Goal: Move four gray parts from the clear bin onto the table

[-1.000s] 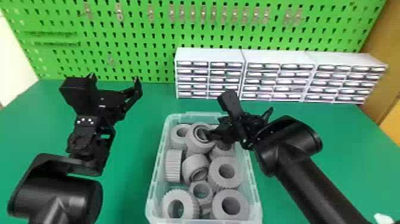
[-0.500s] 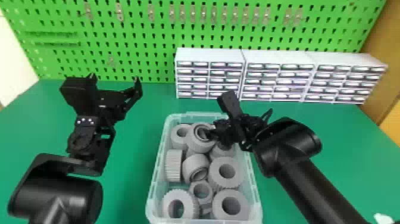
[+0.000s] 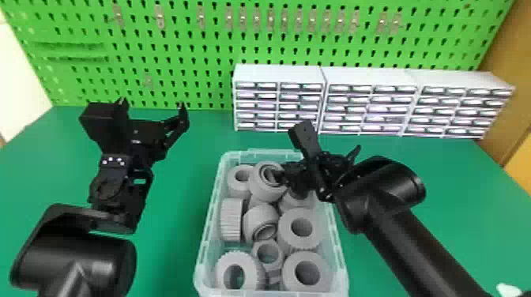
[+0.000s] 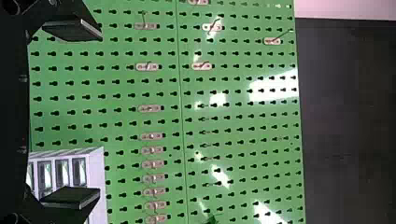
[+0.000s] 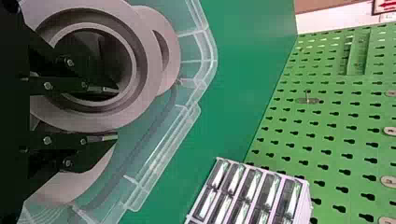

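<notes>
Gray part (image 5: 149, 56) stays at far end of clear bin (image 3: 208, 215); right gripper (image 5: 112, 113) sinks only slightly, so 1st lift probably is still to come. Claw is parted astride part's wall, 1 side in hole, seemingly clamped. Left gripper (image 3: 153, 104) is idle, open, left of bin.

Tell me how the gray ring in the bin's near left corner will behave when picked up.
The gray ring looks thick-walled and holds a clean round shape, so it should stay stiff. Its notched outer side will probably resist slipping. Being round, it could roll if set on its edge.
</notes>
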Tool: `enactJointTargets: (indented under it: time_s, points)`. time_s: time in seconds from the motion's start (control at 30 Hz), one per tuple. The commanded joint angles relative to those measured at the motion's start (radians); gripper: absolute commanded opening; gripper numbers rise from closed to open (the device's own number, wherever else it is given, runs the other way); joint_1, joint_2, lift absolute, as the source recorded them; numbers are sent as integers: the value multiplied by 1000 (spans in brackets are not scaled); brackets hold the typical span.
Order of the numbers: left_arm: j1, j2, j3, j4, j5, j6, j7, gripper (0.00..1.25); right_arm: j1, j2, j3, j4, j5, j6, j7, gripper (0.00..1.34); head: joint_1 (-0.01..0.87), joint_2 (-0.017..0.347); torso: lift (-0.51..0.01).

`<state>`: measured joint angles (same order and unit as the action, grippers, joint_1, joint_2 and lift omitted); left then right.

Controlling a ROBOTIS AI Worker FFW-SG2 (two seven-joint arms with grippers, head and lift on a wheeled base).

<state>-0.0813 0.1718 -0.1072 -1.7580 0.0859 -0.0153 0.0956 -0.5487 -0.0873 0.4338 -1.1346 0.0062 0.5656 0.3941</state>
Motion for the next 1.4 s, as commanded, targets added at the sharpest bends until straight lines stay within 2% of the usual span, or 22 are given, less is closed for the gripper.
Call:
enactJointTargets:
  time_s: [0.0,0.23,0.7,1.07,1.37]
  points:
    - [0,0,0,-2,0,0,-2,1140,6,-2,-3,-17,5,0,0,315,678,34,-50]
    - [1,0,0,-2,0,0,-2,1140,12,-8,-20,-106,28,-3,0,315,678,34,-50]
    - [8,0,3,-2,0,0,-2,1140,41,-22,-79,-382,98,2,0,315,678,34,-50]
    - [15,0,14,-11,0,0,-2,1140,130,-29,-198,-649,218,168,-20,315,678,34,-50]
    - [17,0,15,-14,0,0,-2,1140,225,-43,-288,-806,294,338,-63,315,678,34,-50]
